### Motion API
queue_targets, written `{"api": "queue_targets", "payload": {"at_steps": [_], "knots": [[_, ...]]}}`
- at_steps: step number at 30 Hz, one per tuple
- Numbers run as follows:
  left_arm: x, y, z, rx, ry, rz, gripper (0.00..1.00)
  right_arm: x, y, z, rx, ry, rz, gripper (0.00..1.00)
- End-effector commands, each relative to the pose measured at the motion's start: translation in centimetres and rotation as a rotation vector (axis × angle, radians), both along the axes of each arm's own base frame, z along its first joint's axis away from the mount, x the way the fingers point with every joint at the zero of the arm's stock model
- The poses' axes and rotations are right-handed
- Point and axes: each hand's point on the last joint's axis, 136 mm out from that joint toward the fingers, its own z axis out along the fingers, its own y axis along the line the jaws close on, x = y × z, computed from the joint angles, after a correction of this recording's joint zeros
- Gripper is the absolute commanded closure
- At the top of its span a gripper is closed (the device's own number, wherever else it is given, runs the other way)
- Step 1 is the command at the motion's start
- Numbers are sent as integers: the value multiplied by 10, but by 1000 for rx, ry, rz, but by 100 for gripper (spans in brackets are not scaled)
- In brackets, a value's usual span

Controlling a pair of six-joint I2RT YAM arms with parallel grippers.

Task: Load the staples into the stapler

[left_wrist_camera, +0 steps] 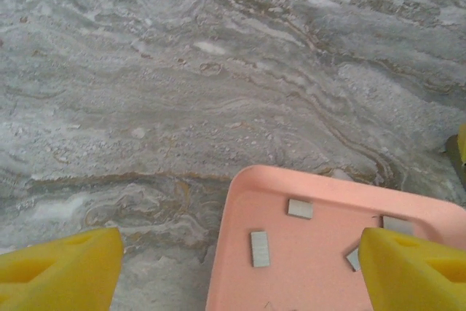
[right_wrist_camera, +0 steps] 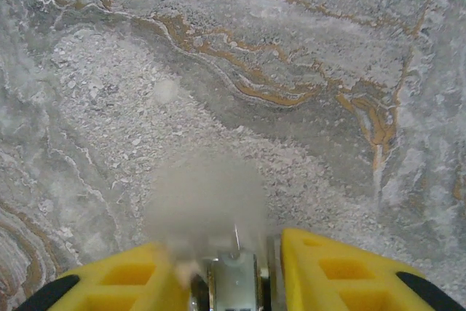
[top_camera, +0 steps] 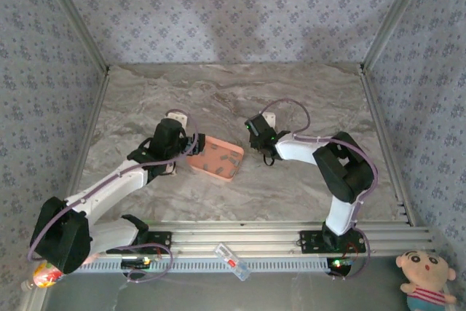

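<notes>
The left arm stretches low from its base at the near left corner, running diagonally up and right across the grey marbled stone-patterned table. It ends at the far left corner of the shallow salmon-pink plastic tray. In the left wrist view, the left gripper points down at that corner. Its 2 yellow fingers are spread wide with nothing between them, 1 above bare table and the other above the tray floor.

The staples, tiny flat grey metal slivers, lie loose on the tray floor. We count 4 in the left wrist view, all scattered apart from each other, and the right-hand finger partly hides 1 of them.

The right arm rises from its base on the near rail and bends at a dark elbow. Its white forearm reaches left and ends just right of the tray without touching it. In the right wrist view, the right gripper hangs over bare table, its yellow fingers only a little apart. A small silvery metal piece sits between them under a pale blur. We cannot tell what the piece is, or whether the fingers are clamped on it.

A small clear oblong object with a red part lies on the near rail between the 2 bases.
</notes>
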Motion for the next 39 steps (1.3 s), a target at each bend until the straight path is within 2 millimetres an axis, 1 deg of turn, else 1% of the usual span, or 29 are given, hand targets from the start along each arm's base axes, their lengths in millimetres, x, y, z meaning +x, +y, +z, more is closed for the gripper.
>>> {"api": "queue_targets", "payload": {"at_steps": [1,2,4,6,9,11,13,16,18,21,28,29,31,34,39], "knots": [[-3,10,0,-8,7,44,16,3,1,3,-2,0,-31,58],[-3,11,-1,-7,14,47,14,2,1,5,-6,3,-30,54],[-4,15,-4,-8,37,73,12,1,2,12,-4,-4,-27,50],[-6,19,-7,-8,65,91,12,-1,4,27,3,-28,-16,47],[-9,29,-14,-22,117,146,12,-4,5,53,22,-71,-11,46],[-11,36,-20,-32,158,183,12,-7,5,65,47,-87,-5,46],[-14,45,-27,-51,200,238,12,-10,7,69,63,-81,8,46],[-18,56,-37,-93,262,300,14,-15,7,62,76,-35,26,45],[-21,63,-43,-129,295,344,16,-17,5,49,86,15,28,42],[-22,65,-49,-175,324,352,16,-15,4,31,105,77,21,37],[-21,62,-51,-204,336,341,17,-5,5,7,82,115,27,37],[-21,62,-52,-202,341,339,16,-3,4,4,78,121,22,37],[-21,62,-54,-199,349,341,16,-1,2,-2,50,132,47,42],[-21,63,-56,-196,353,344,16,2,-1,-10,50,146,49,44],[-19,62,-58,-197,348,334,16,4,4,-13,49,134,107,52]]}}
